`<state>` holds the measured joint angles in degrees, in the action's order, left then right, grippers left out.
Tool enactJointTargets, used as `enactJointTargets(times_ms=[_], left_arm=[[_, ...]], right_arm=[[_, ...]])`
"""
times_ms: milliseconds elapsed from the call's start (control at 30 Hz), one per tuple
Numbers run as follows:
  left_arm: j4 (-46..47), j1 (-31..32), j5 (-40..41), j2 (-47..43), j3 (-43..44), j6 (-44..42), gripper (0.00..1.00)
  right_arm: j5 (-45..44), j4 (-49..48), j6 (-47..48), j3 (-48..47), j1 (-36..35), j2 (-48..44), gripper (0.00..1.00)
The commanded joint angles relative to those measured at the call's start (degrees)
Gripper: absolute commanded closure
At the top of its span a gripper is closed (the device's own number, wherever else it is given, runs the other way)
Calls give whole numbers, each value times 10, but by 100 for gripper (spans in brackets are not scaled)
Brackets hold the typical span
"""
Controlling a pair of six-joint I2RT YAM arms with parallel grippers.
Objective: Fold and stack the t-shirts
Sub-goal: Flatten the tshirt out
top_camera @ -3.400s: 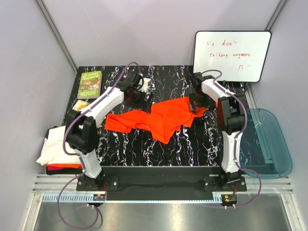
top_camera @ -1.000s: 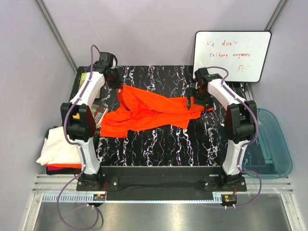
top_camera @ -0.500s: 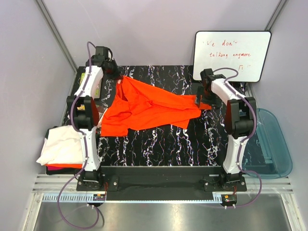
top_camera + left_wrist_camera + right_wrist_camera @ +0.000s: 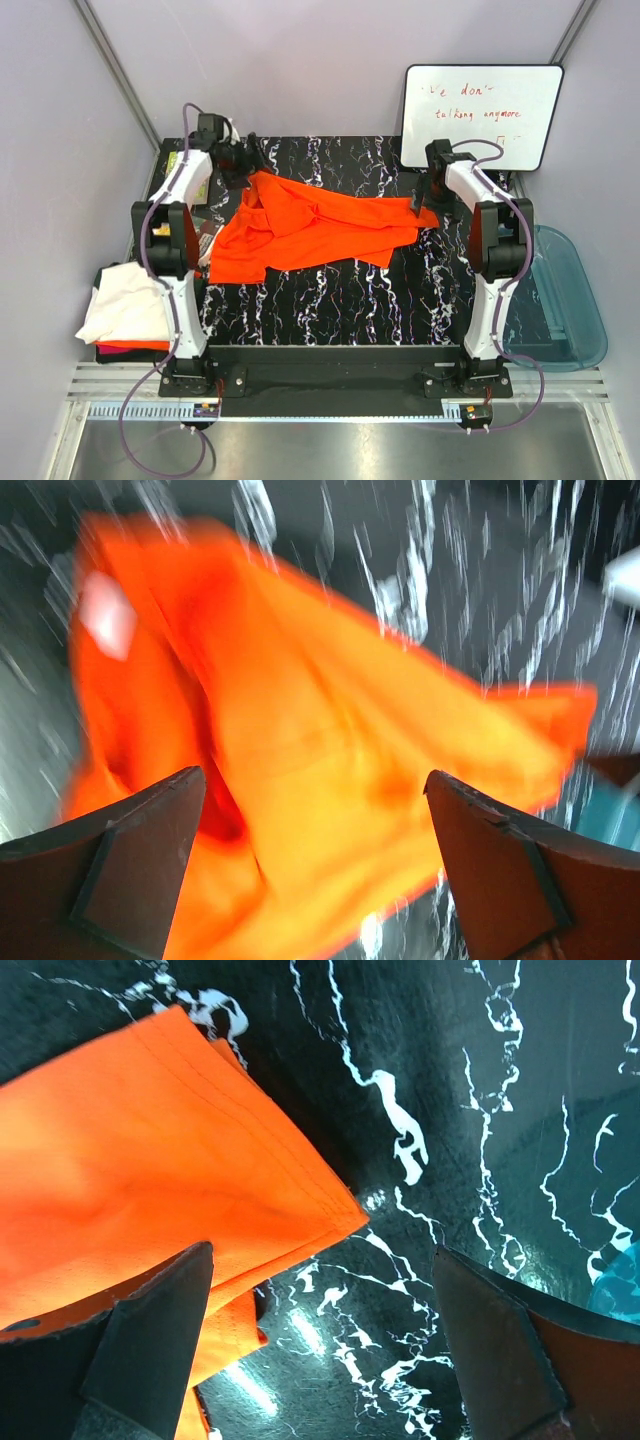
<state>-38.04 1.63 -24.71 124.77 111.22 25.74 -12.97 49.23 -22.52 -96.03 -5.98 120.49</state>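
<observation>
Two grippers spread wide, empty; left gripper [image 4: 312, 773] above orange t-shirt's [image 4: 320, 225] far-left end; right gripper [image 4: 323, 1248] above its right corner.

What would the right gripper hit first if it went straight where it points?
Probably the corner of the orange t-shirt, lying between the open fingers of the right gripper, with the black table beneath; depth is unclear.

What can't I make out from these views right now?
Left wrist view: the orange shirt is motion-blurred; collar and seams unreadable.
Top view: the left arm hides most of the green book.
Top view: the white shirt covers its stack; only a red-orange edge shows.
Right wrist view: frame edges cut off all but one shirt corner.
</observation>
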Motion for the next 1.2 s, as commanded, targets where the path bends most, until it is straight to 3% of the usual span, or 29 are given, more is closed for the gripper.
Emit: enactJointTargets(times_ms=[0,133,367,867,967,1000,1067,1100,1133,1167], left_arm=[[58,43,-27,-150,-127,-13,10],[78,81,8,-207,-257,-5,11],[87,106,49,-203,-343,10,12],[100,108,91,-107,-295,29,14],[104,109,84,-93,-276,32,26],[104,109,84,-89,-262,33,40],[100,110,81,-74,-247,33,58],[97,110,76,-71,-233,34,83],[95,110,76,-68,-228,35,95],[89,110,76,-71,-224,36,100]], right_arm=[[9,-13,4,-29,1,4,2],[15,-15,-1,-34,2,16,3],[31,-17,1,-36,2,21,2],[33,-16,26,-32,6,12,2],[33,-16,30,-35,11,11,2],[31,-16,31,-36,14,11,2],[32,-16,33,-37,17,10,2],[33,-16,34,-37,19,10,2],[33,-16,35,-37,23,10,2],[35,-16,35,-38,24,10,2]])
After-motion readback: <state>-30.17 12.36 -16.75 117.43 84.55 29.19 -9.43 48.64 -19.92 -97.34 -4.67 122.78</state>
